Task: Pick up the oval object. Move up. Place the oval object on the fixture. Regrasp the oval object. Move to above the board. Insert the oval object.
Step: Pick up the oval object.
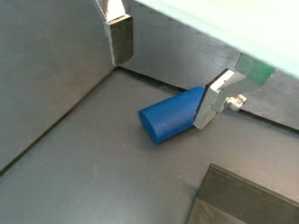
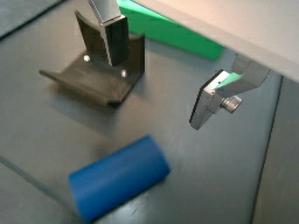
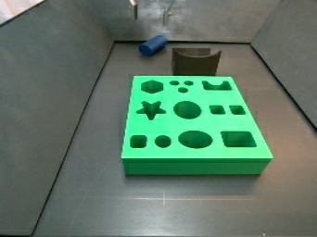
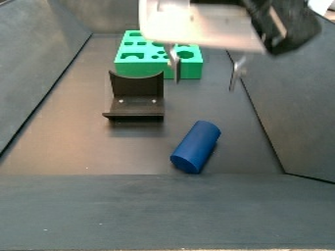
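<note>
Gripper: the gripper (image 4: 203,67) hangs above the floor, roughly over the oval object, fingers pointing down
Tool state: jaws spread wide, nothing between them; one finger (image 1: 214,98) and the opposite finger (image 1: 118,37) stand well apart
Oval object: the oval object (image 4: 195,146) lies on its side on the grey floor, free of the gripper; in a wrist view (image 1: 173,115) one finger plate looks to be just beside its end, contact unclear
Fixture: the fixture (image 3: 195,61) stands just beyond the far edge of the board (image 3: 192,122)
View differences: a side view shows the whole board and its cut-outs; a wrist view shows only a green corner (image 2: 176,33) behind the fixture (image 2: 98,70)
Room: open floor around the peg, with the sloping bin walls (image 3: 74,65) near it on one side
</note>
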Motion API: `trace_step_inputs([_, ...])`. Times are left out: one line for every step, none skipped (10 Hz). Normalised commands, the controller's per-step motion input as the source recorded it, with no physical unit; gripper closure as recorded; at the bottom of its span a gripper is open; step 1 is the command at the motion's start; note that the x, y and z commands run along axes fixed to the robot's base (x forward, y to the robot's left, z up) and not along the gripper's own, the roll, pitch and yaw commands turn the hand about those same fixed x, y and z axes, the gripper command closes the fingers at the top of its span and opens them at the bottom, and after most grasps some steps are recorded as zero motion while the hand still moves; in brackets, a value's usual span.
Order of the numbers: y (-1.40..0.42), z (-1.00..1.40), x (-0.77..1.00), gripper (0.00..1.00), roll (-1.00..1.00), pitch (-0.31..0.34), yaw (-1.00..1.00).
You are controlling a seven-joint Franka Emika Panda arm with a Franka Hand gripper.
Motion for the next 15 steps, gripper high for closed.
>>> trace_step_inputs([0.49,-0.75,0.25,0.0,-0.04,0.0,-0.35])
trace_step_inputs([0.37,-0.81,0.16,0.0,0.0,0.0,-0.24])
trace_step_inputs([0.3,-0.8,0.09,0.0,-0.02,-0.011,-0.26])
trace_step_inputs([0.19,-0.92,0.04,0.0,0.0,-0.06,-0.26])
trace_step_inputs([0.17,-0.96,0.0,0.0,0.0,-0.097,-0.27])
trace_step_inputs([0.19,-0.95,-0.21,0.0,-0.01,-0.13,-0.22])
trace_step_inputs([0.22,-0.95,-0.24,0.0,-0.02,-0.139,-0.18])
trace_step_inputs([0.23,-0.94,-0.33,0.0,-0.02,-0.149,-0.19])
trace_step_inputs([0.22,-0.91,-0.29,0.0,-0.03,-0.161,-0.16])
trace_step_inputs([0.21,-0.88,-0.25,0.0,-0.04,-0.179,-0.14])
trace_step_inputs([0.0,-0.89,-0.03,0.0,-0.03,-0.184,-0.09])
trace_step_inputs([0.0,-0.88,0.0,0.0,-0.03,-0.189,-0.09])
trace_step_inputs([-0.01,-0.89,0.0,0.0,-0.03,-0.187,-0.12])
trace_step_inputs([-0.04,-0.91,0.11,0.0,-0.01,-0.173,-0.2])
trace_step_inputs([0.0,-0.97,0.29,0.0,0.0,-0.104,-0.24])
